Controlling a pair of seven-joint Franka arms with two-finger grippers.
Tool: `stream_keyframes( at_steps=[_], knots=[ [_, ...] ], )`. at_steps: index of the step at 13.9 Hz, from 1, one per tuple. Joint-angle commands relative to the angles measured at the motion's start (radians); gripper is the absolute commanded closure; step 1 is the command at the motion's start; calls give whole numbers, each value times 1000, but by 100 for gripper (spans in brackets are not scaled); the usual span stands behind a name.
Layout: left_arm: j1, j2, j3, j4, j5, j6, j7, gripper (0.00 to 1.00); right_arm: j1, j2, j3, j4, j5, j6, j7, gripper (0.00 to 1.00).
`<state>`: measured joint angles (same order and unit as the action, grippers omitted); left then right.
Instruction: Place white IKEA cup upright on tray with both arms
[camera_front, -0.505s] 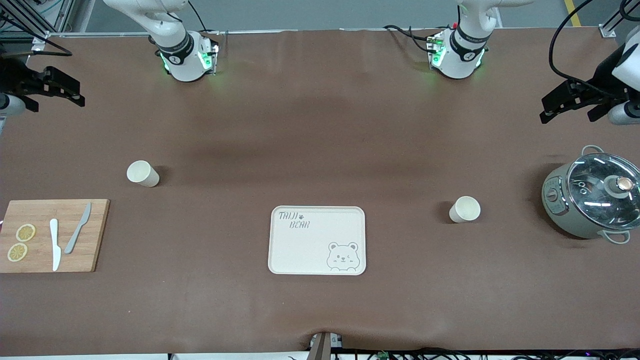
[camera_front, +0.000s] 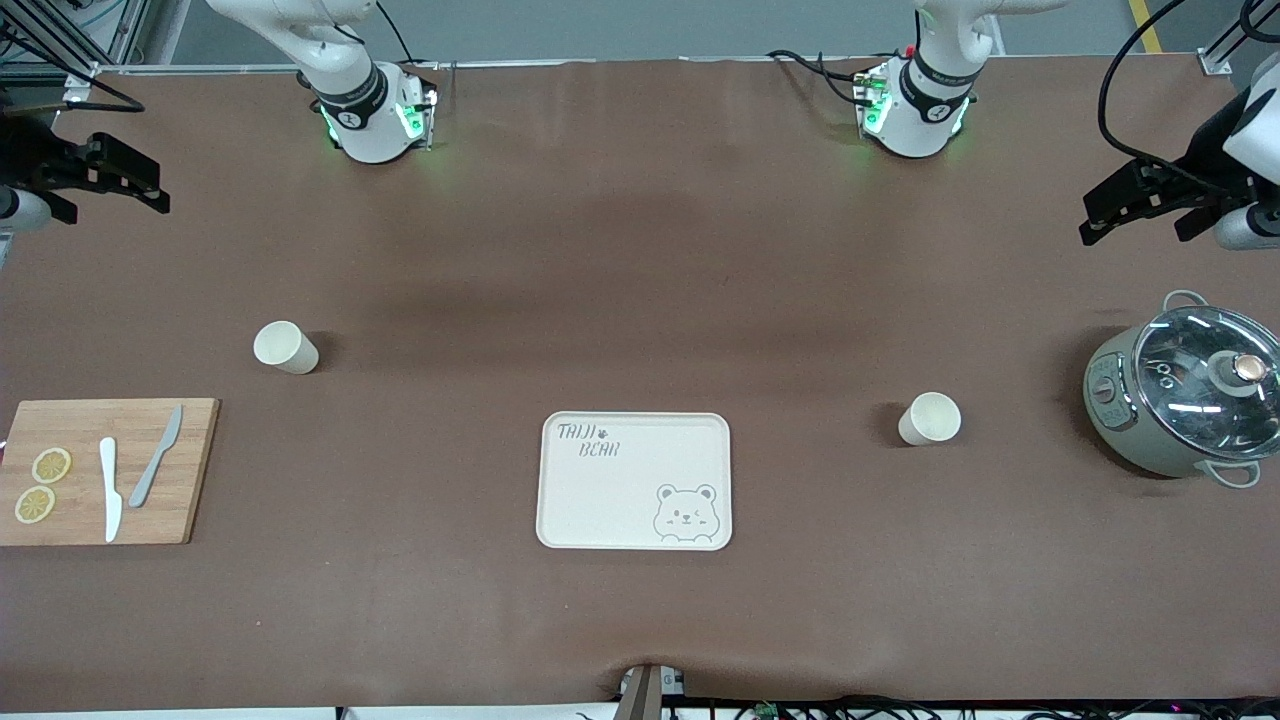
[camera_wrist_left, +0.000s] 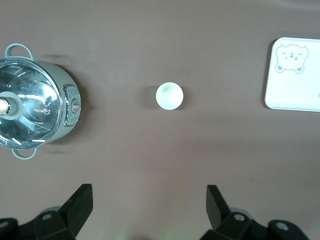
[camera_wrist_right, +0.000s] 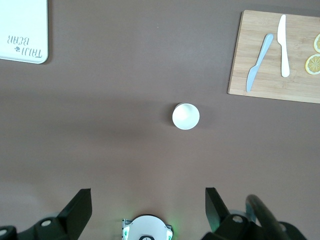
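Note:
Two white cups stand upright on the brown table. One cup (camera_front: 929, 418) is toward the left arm's end and also shows in the left wrist view (camera_wrist_left: 169, 96). The other cup (camera_front: 285, 347) is toward the right arm's end and also shows in the right wrist view (camera_wrist_right: 186, 116). The cream tray (camera_front: 634, 480) with the bear face lies between them, nearer the camera, and nothing is on it. My left gripper (camera_front: 1095, 222) hangs high, open and empty (camera_wrist_left: 148, 197). My right gripper (camera_front: 150, 190) hangs high, open and empty (camera_wrist_right: 148, 200).
A grey pot with a glass lid (camera_front: 1185, 400) stands at the left arm's end of the table. A wooden cutting board (camera_front: 105, 470) with two knives and lemon slices lies at the right arm's end. The arm bases (camera_front: 370, 115) stand along the table's edge farthest from the camera.

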<state>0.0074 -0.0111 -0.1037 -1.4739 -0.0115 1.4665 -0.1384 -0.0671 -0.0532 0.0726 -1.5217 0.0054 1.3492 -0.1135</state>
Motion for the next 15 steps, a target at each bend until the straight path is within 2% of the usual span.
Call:
stream_keyframes(
  at_steps=[1, 5, 7, 15],
  knots=[
    [6, 3, -2, -6, 22, -17, 6, 0, -19, -11, 10, -2, 15, -9, -12, 0],
    [2, 48, -7, -40, 64, 14, -6, 0, -19, -10, 10, -2, 15, -9, -12, 0],
    [2, 66, -7, -69, 64, 70, -6, 0, -19, -10, 10, -2, 15, -9, -12, 0],
    [-3, 71, -36, -363, 50, 380, -56, 0, -19, -10, 10, 0, 15, -2, -11, 0]
  ],
)
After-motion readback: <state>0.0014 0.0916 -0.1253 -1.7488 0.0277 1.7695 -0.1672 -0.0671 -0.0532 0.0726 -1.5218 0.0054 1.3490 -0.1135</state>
